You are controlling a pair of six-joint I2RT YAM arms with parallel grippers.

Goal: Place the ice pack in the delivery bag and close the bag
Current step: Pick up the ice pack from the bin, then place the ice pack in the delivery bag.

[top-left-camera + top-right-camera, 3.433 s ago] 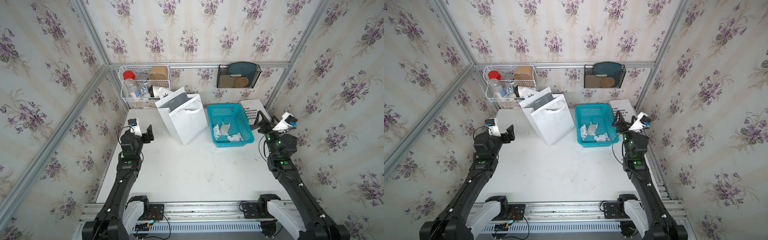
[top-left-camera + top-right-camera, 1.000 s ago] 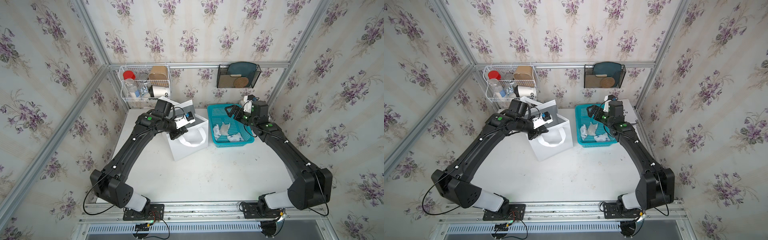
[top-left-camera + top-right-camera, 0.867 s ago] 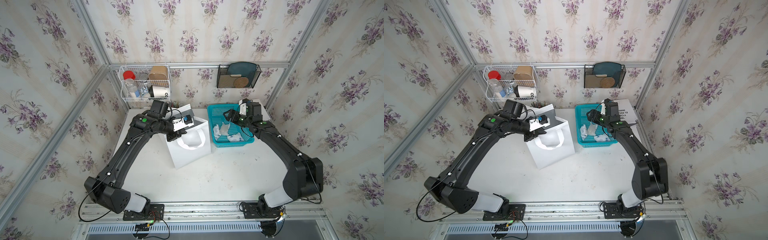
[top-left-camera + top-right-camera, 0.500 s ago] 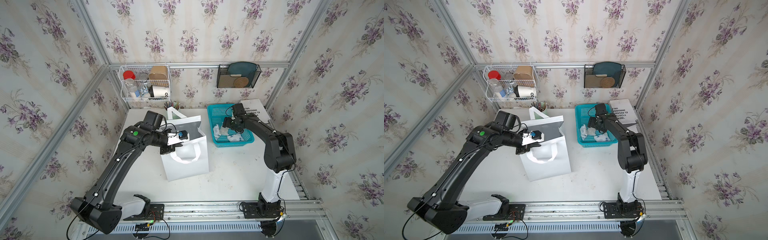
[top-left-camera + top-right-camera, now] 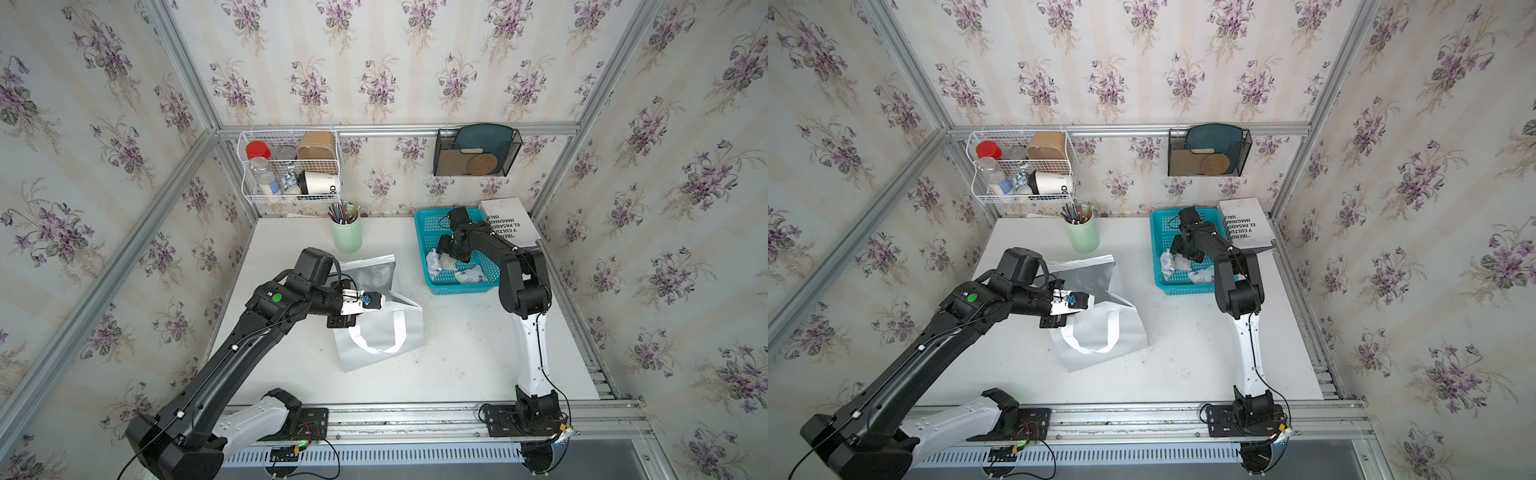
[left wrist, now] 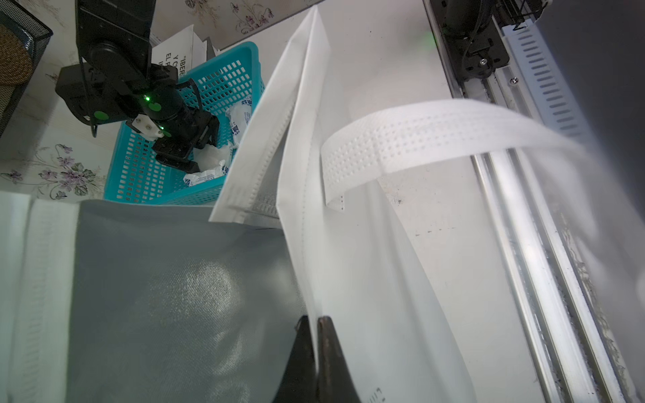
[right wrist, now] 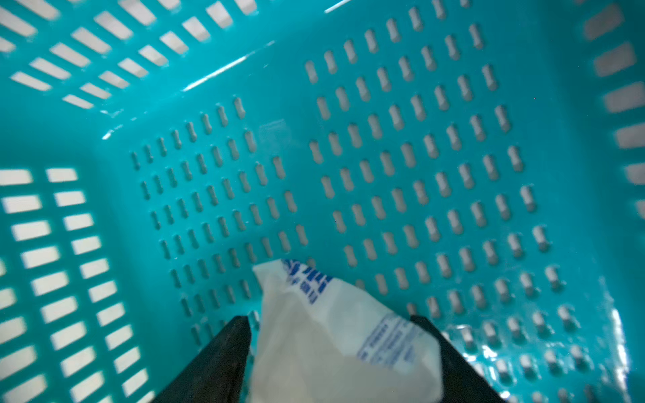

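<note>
On the white bench (image 5: 457,365), the left gripper (image 6: 316,335) is pinching the delivery bag (image 5: 380,332) tight by its rim, holding the mouth open. Farther back, the right gripper (image 7: 331,335) is straddling the ice pack (image 7: 342,352) in the turquoise basket (image 5: 461,287), jaws wide. Catching only the floppy corner risks a slip.

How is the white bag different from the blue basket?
The delivery bag is white with silver lining; the basket is turquoise plastic full of holes. The bag has loop handles; the basket has none. The basket holds ice packs; the bag shows none. Both are open-topped.
</note>
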